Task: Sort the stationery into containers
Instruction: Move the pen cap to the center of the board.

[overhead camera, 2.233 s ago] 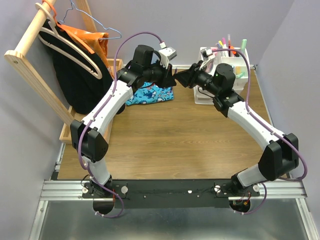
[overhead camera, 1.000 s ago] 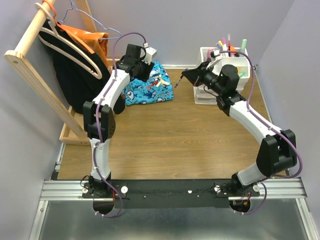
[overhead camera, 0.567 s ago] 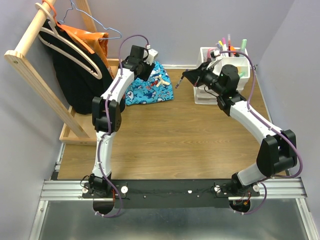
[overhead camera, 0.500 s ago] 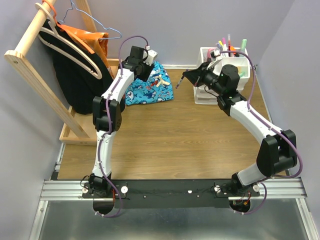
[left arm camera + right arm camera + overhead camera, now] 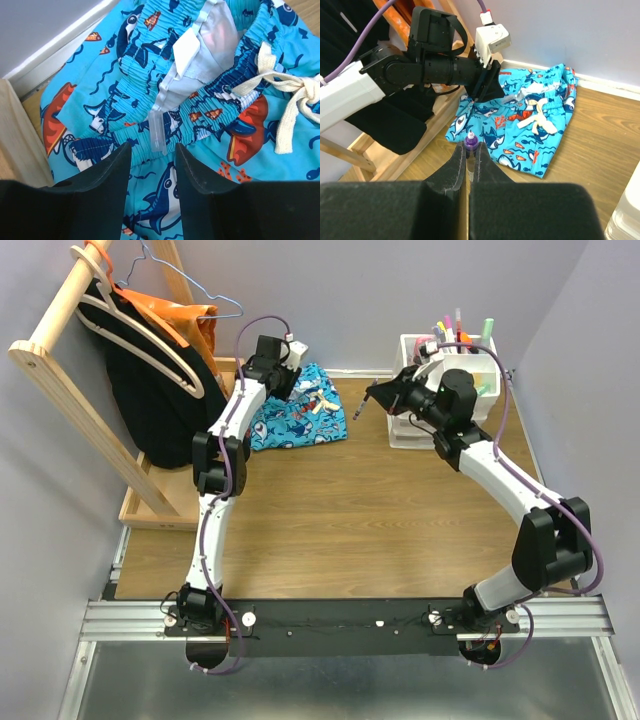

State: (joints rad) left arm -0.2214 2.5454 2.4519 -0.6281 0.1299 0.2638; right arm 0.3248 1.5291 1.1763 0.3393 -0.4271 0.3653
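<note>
My right gripper (image 5: 471,146) is shut on a slim pen (image 5: 471,141) with a purple collar and a white tip that pokes out past the fingertips. From above, that pen (image 5: 361,406) hangs over the table just left of the white organiser (image 5: 415,432), whose top compartments (image 5: 478,370) hold several upright markers (image 5: 456,328). My left gripper (image 5: 152,146) is open low over the blue shark cloth (image 5: 235,145). A small clear cap-like piece (image 5: 157,131) lies on the cloth just beyond its fingertips, with nothing between the jaws.
A wooden rack (image 5: 70,390) with hangers, a black garment and an orange cloth stands at the left. A wooden tray (image 5: 140,508) lies beneath it. The back wall runs just behind the cloth (image 5: 300,420) and the organiser.
My left gripper has left the right one mid-table and swung back over the shark cloth, its jaws now wider apart. The right gripper, now holding the pen, drifted slightly towards the organiser.
</note>
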